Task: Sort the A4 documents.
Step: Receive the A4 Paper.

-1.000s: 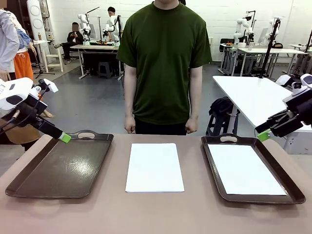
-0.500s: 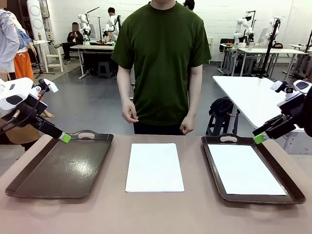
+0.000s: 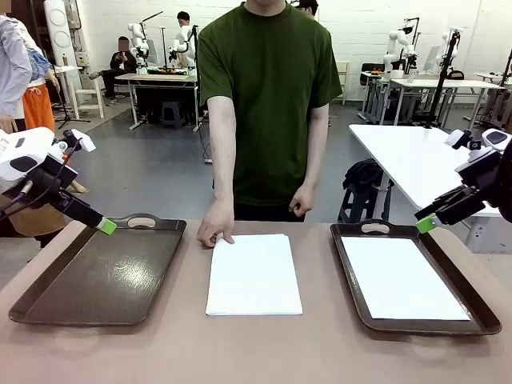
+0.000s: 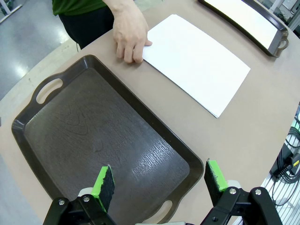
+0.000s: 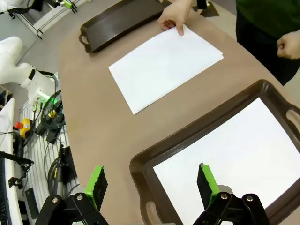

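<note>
Centrally, a person's hand (image 3: 216, 232) touches the far-left corner of the A4 documents (image 3: 254, 274) (both jaws gape, well clear).

Left tray (image 3: 104, 272), right tray (image 3: 350, 272) (both handled)

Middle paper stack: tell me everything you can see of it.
The paper stack is plain white, blank, thin and rectangular. It looks like several sheets, with edges slightly offset at one far corner. It lies flat on the brown table, long side running toward the person, between the left tray and the right tray, touching neither. The person's hand rests its fingertips on the far left corner.
</note>
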Robot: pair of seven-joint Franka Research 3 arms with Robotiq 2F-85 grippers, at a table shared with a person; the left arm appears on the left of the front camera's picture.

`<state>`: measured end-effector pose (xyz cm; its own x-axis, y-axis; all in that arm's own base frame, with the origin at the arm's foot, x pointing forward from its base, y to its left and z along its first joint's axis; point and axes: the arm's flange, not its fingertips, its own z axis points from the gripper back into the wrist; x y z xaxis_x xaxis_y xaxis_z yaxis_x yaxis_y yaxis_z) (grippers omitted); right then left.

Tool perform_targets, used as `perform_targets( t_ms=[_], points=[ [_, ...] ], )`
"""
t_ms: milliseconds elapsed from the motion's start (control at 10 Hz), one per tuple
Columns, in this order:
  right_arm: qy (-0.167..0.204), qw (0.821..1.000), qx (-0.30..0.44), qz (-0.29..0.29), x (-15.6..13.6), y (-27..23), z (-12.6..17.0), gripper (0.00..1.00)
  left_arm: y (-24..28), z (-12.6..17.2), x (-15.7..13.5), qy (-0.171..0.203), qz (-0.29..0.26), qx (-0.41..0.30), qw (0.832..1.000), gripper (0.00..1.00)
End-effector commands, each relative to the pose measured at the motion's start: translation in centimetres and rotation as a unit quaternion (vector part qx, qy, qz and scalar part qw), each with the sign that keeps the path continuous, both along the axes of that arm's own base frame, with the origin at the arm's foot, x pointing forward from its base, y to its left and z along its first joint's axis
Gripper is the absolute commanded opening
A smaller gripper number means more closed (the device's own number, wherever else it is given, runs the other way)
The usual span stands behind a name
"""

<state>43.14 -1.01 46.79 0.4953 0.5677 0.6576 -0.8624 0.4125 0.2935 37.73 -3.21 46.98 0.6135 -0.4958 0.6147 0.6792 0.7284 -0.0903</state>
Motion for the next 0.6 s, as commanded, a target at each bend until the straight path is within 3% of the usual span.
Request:
perform_targets(
  t_ms=[0, 500],
  points=[
    [-0.002, 1.000, -0.001, 0.004, -0.09, 0.03, -0.25, 1.00, 0.27, -0.29, 0.09, -0.008, -0.006, -0.005, 1.000, 1.00],
    [-0.002, 1.000, -0.001, 0.004, -0.09, 0.03, -0.25, 1.00, 0.27, -0.29, 0.09, -0.008, -0.006, -0.005, 1.000, 1.00]
  ],
)
